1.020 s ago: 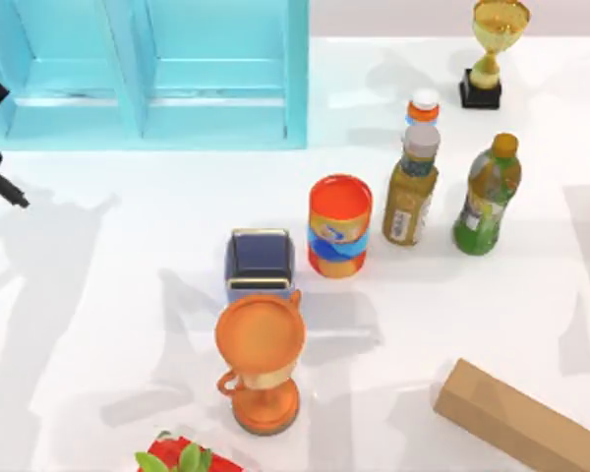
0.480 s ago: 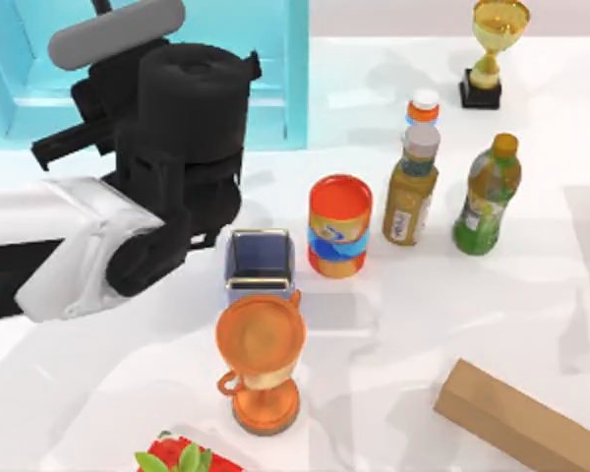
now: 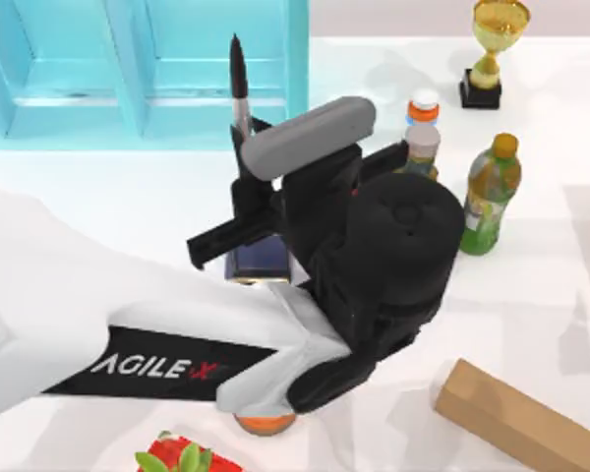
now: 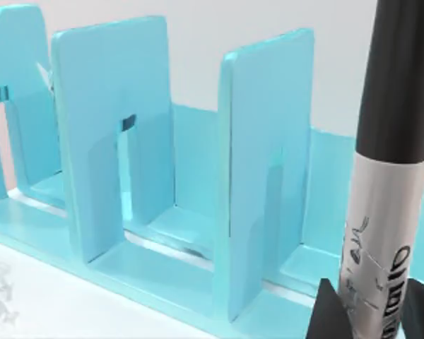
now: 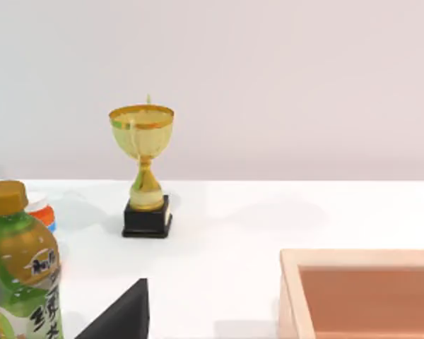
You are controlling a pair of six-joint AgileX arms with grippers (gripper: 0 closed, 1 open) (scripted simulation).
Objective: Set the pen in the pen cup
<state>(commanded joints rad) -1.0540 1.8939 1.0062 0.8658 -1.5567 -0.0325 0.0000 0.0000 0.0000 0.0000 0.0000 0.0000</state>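
1. A white table [image 3: 128, 206] was seen from above, with a pale blue divided rack [image 3: 143, 69] standing along its far edge at the left.
2. The left arm [image 3: 128, 324] was stretched across the middle of the table from the left, its left gripper [image 3: 244, 162] placed over the pen cup [image 3: 256, 264].
3. The pen [image 3: 238, 84] was held in that gripper, its jaws closed on the grey barrel; in the left wrist view the black cap was seen above two dark fingertips [image 4: 325, 314] pressed against either side of the barrel.
4. The pen was held upright with the cap uppermost, in front of the rack's panels.
5. The pen cup, dark navy with a pale rim, was largely covered by the arm; part of it was visible just beneath the gripper.
6. To the right, a brown bottle [image 3: 423, 147] and a green bottle [image 3: 492, 192] were standing side by side, with a gold trophy [image 3: 497, 49] further back.
7. A tan cardboard box [image 3: 521, 418] was lying at the near right.
8. The state of the right gripper could not be told.
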